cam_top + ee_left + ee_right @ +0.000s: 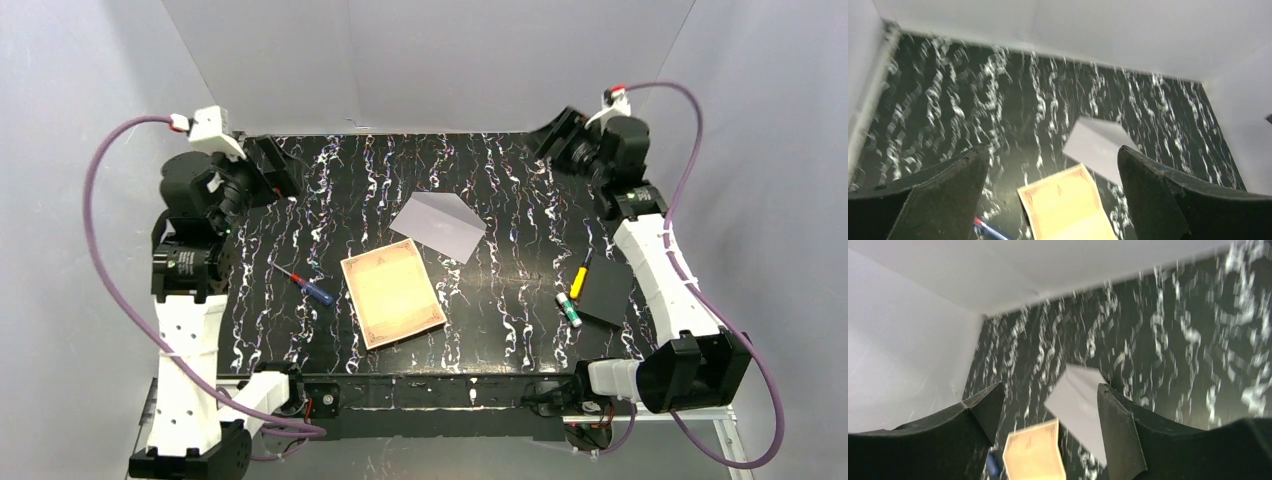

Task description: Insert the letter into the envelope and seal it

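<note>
**Letter and Envelope Flat on the Table, Both Grippers Wide and Empty**

Found the letter [392, 293] lying flat and face up near the middle of the black marbled table [500, 170], turned a little off square, with its reddish border showing on all four sides. Saw the envelope [440, 224] just beyond it, toward the far wall and slightly to the right, also flat, with a five-sided outline tapering on its far side. Could not tell whether the envelope's near edge touched the letter's far corner; from above, looked close but apart.

Noted the left gripper [1052, 150] raised over the far-left corner of the table, fingers spread wide with nothing between them. Through that gap, looked down on the envelope and the far end of the letter. Noted the right gripper [1050, 386] raised over the far-right corner, fingers likewise well apart and holding nothing, with the same two sheets framed below.

Spotted a screwdriver [308, 286] with a blue handle just left of the letter, not touching it. Off to the right, well apart from the letter, made out a yellow marker [579, 278] and a small white tube [569, 310], both just beside the left edge of a flat black rectangle [607, 290].
</note>
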{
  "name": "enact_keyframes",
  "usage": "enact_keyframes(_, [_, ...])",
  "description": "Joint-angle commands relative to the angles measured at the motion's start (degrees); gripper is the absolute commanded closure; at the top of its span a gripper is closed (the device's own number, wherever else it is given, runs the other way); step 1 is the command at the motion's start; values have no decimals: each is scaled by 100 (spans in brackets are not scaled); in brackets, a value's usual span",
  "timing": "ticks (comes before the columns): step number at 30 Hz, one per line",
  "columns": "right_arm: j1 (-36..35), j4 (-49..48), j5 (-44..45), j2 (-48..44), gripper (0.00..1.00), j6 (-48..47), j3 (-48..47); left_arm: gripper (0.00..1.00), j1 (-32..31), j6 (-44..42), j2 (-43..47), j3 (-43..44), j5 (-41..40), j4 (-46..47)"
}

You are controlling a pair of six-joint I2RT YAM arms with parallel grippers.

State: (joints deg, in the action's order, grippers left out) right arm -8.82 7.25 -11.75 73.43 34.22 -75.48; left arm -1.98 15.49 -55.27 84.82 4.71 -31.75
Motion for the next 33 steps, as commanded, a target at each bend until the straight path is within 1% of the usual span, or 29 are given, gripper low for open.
enact_keyframes(1, [-173,-272,-237,-369,25,907,1038,2,33,380,116,-894,1047,-21])
enact_keyframes(4, [-440,-266,-254,-522,23,1158,1884,2,31,543,204,-1748,2314,202])
enact_keyframes(7, [-846,-357,-314,-543,21,1272,2598,2,37,651,153,-2444,3282,583])
enact_keyframes(9, [-1156,-346,-382,-409,20,1265,2947,2,31,766,26,-2781,3689,857])
enact_keyframes(10, [-1342,-347,-390,-328,19,1232,3072,2,32,839,-61,-2915,3765,949])
enact_keyframes(12, [-1786,-386,-301,-181,18,1145,3345,2,31,1029,-237,-3154,3725,1155])
enact_keyframes(14, [-2100,-438,-219,-14,15,980,3501,2,23,1282,-491,-3318,3464,1326])
enact_keyframes(18, [-2335,-384,-231,329,13,836,3735,2,-102,1712,-1276,-3425,3410,1717])
enact_keyframes(20, [-2379,-466,-352,509,14,917,3864,5,-253,1823,-1599,-3561,3345,2037])
enact_keyframes(23, [-2438,-809,-671,696,16,1105,4037,18,-465,1926,-2096,-3747,3243,2352])
enact_keyframes(25, [-2446,-969,-882,879,18,1124,4040,23,-574,1962,-2385,-3777,3160,2424])
enact_keyframes(30, [-2508,-1186,-1746,1500,27,1048,3896,24,-743,1989,-2771,-3904,3110,2549])
enact_keyframes(33, [-2614,-962,-1880,1827,30,872,3742,27,-777,1879,-2851,-4054,2961,2489])
